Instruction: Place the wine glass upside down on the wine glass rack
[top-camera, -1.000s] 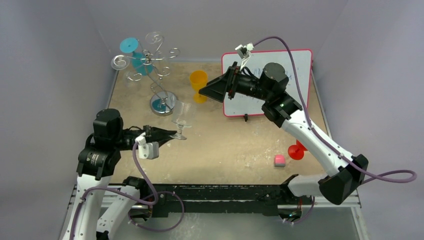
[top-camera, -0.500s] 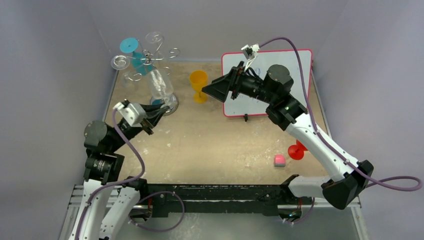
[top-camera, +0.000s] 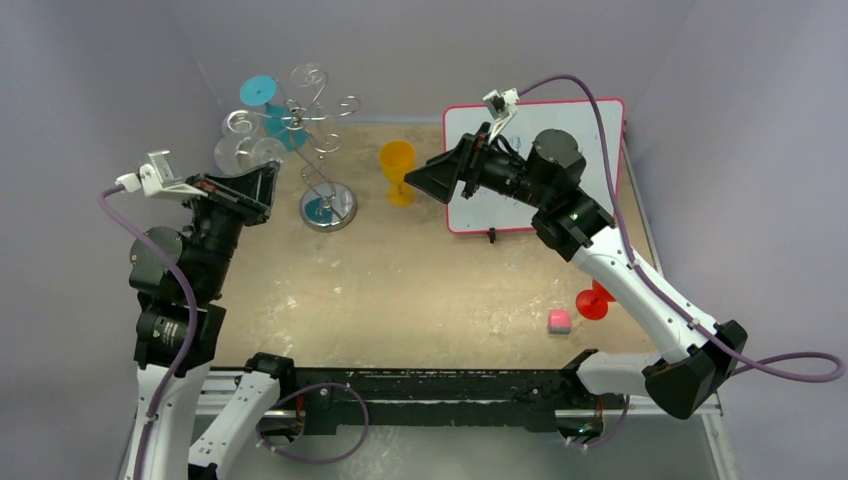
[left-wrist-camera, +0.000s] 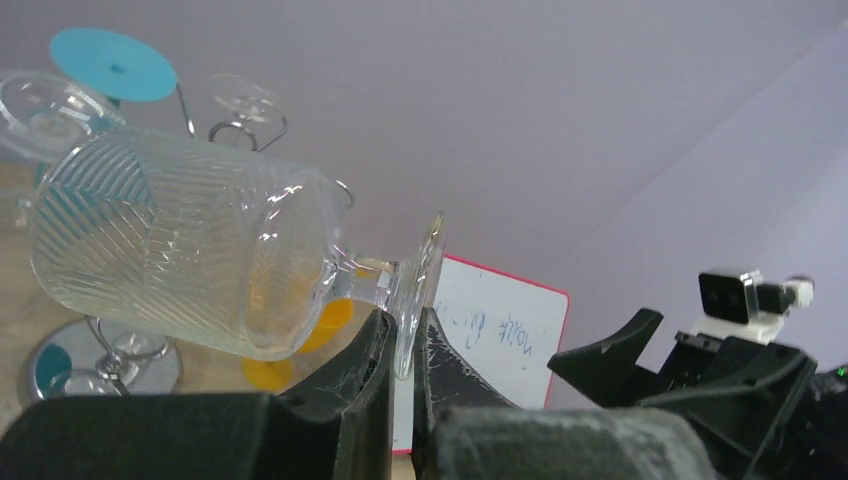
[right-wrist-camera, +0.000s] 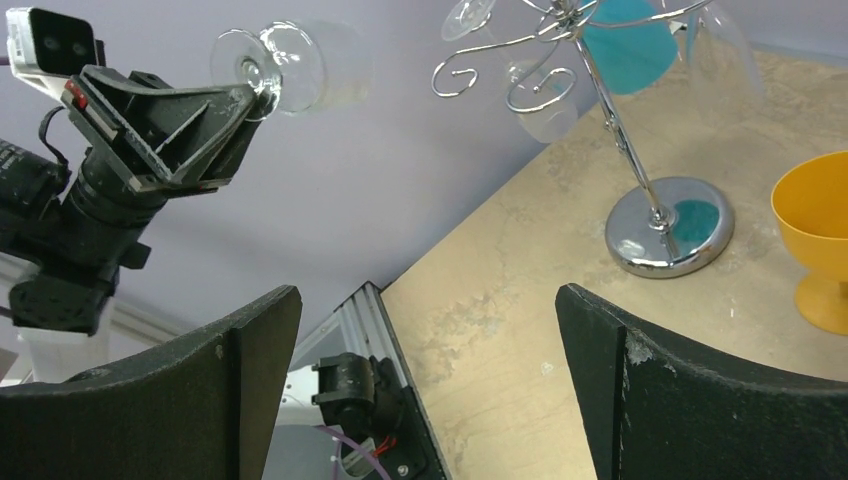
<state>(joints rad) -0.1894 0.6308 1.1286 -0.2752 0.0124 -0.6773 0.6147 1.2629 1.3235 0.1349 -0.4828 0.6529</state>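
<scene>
My left gripper (left-wrist-camera: 403, 340) is shut on the round foot of a clear ribbed wine glass (left-wrist-camera: 170, 250). It holds the glass high in the air, roughly on its side, with the bowl pointing toward the wine glass rack (top-camera: 318, 120). In the top view the left gripper (top-camera: 258, 183) and wine glass (top-camera: 235, 155) sit just left of the rack's curled silver arms. The rack's round shiny base (right-wrist-camera: 668, 225) stands on the table. A teal glass (right-wrist-camera: 625, 40) and clear glasses hang on the rack. My right gripper (top-camera: 420, 180) is open and empty, right of the rack.
An orange goblet (top-camera: 397, 170) stands right of the rack base. A pink-edged whiteboard (top-camera: 560, 190) lies at the back right. A red piece (top-camera: 593, 300) and a pink cube (top-camera: 559, 320) sit near the right front. Grey walls close in behind and to the left.
My left arm raised the clear glass higher in the air, swung it up and left and tipped it onto its side beside the rack. The right arm barely moved.
</scene>
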